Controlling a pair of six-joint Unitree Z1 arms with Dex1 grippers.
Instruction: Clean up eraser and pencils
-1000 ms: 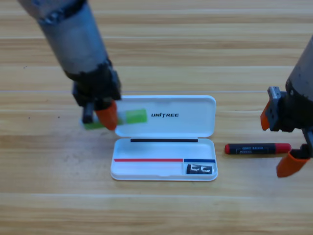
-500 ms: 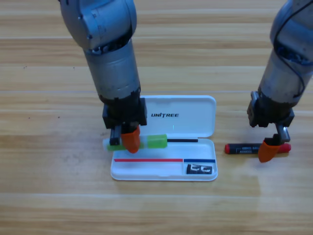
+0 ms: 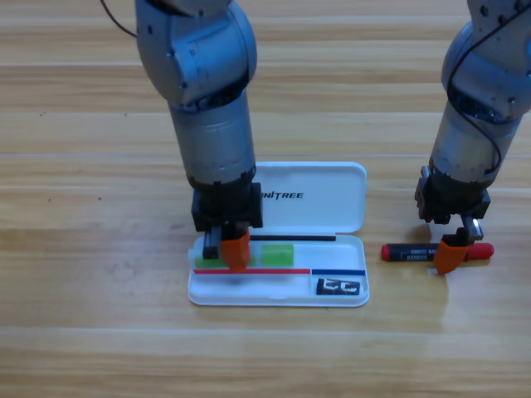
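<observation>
High view, the only camera, looking down on a wooden table [image 3: 83,332].

A white case [image 3: 332,211] lies open in the lower middle of the frame, its lid folded back toward the top and its shallow tray toward the bottom. The eraser [image 3: 338,287], a small black block with white markings, sits in the tray's lower right compartment, already put away.

The left arm comes down from the top of the frame, left of centre, and ends over the left part of the tray. Its left gripper [image 3: 230,250] points down and pinches the green pencil [image 3: 279,254], which lies level along the tray's upper compartment, just above the red line. 1 orange jaw shows in front of the stick, with green visible on both sides of it, so the jaws are closed on the stick near its left end. The pencil is held parallel to the long compartment, probably so it can drop straight in; whether it already rests on the tray floor cannot be told.

The right arm comes down from the upper right corner. Its right gripper [image 3: 455,249] points down over the black and red pencil [image 3: 415,251], which lies on the table just right of the case, apart from it. An orange jaw overlaps the stick just right of its middle. These jaws are spread. The placement suggests a grasp being set up so this second stick can follow into the case.
</observation>
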